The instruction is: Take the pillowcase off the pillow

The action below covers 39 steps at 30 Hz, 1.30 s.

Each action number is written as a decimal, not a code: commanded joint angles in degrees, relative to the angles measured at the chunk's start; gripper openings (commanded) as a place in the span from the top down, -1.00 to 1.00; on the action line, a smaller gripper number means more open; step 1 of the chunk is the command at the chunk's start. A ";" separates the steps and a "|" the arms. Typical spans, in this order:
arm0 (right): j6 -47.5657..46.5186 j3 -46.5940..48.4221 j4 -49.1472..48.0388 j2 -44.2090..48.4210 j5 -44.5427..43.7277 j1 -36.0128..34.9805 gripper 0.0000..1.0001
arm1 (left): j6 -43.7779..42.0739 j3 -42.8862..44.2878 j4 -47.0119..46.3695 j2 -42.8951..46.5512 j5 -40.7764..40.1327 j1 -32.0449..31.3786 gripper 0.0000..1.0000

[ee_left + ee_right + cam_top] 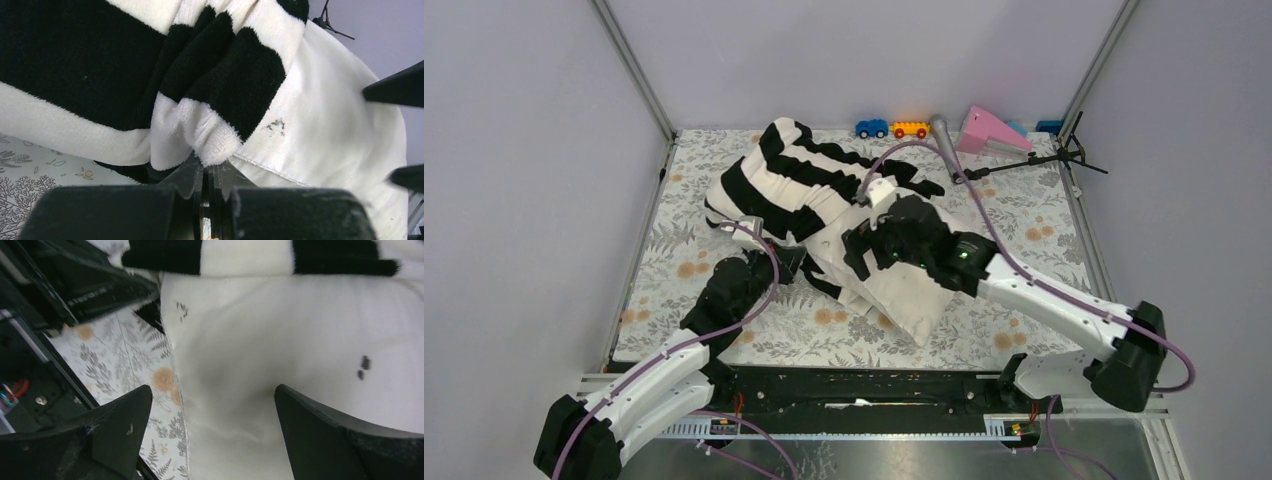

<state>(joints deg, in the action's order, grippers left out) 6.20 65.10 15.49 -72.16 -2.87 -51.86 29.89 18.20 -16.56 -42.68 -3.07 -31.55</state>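
The black-and-white striped pillowcase (794,180) covers the far part of the cream pillow (902,298), whose near end sticks out bare. My left gripper (786,262) is shut on a bunched fold of the pillowcase hem (212,145), with the bare pillow (340,125) to its right. My right gripper (876,248) is open over the pillow's exposed end. In the right wrist view its fingers (125,415) straddle the pillow's left edge (250,355), with the striped hem (250,255) at the top.
A floral cloth (679,260) covers the table. At the back edge stand a blue toy car (871,128), an orange toy car (910,129), a pink wedge (989,130) and a black stand (1044,158). Walls close in left and right.
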 commanded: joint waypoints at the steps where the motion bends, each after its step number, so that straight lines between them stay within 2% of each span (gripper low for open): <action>1: -5.44 2.11 2.94 -5.27 -4.78 -3.06 -0.99 | -1.66 -0.08 -6.47 0.98 0.93 0.27 1.00; 7: -8.18 2.70 5.59 -13.08 -11.38 -5.94 -0.99 | -1.92 -0.61 -7.89 0.24 1.23 0.26 1.00; 10: -7.18 2.02 5.79 -16.18 -22.53 -6.25 -0.98 | -2.10 -0.53 -8.14 -0.40 1.37 0.26 1.00; 11: -6.63 1.98 6.04 -16.62 -27.20 -6.24 -0.85 | -2.18 -0.53 -8.07 -0.58 0.94 0.28 1.00; 12: -4.42 1.95 6.32 -16.49 -30.94 -6.17 -0.52 | -2.20 -0.47 -7.87 -0.61 0.46 0.26 1.00; 13: -3.27 1.60 5.91 -15.63 -33.55 -5.97 0.08 | -2.28 -0.52 -7.52 -0.73 -0.35 0.26 1.00; 14: -2.27 0.80 4.43 -14.06 -34.77 -5.59 0.53 | -2.25 -0.46 -6.95 -0.72 -1.71 0.26 1.00; 15: -1.41 -0.44 2.74 -11.77 -34.89 -4.96 0.84 | -2.17 -0.32 -6.07 -0.66 -3.49 0.33 1.00; 16: -0.64 -1.87 0.92 -9.00 -34.43 -3.96 1.00 | -1.83 -0.01 -4.85 -0.63 -5.95 0.31 1.00; 22: 6.93 -11.46 -4.39 7.64 -28.45 9.20 1.00 | 3.06 0.71 4.36 2.37 -23.48 0.34 1.00; 29: 17.82 -20.91 -4.44 19.39 -25.57 26.02 1.00 | 11.51 0.88 15.20 8.30 -41.35 0.26 1.00; 36: 17.93 -20.90 -3.63 20.18 -22.99 26.93 1.00 | 13.72 0.58 18.51 12.54 -46.42 0.27 1.00; 39: 17.16 -21.35 -5.35 20.57 -19.64 26.95 1.00 | 13.43 0.47 18.57 14.41 -45.86 0.18 1.00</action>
<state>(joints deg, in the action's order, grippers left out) 24.75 43.48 9.34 -54.26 -5.96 -31.20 45.01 17.91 -3.09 -31.64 -23.88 -34.76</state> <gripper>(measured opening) 0.049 0.024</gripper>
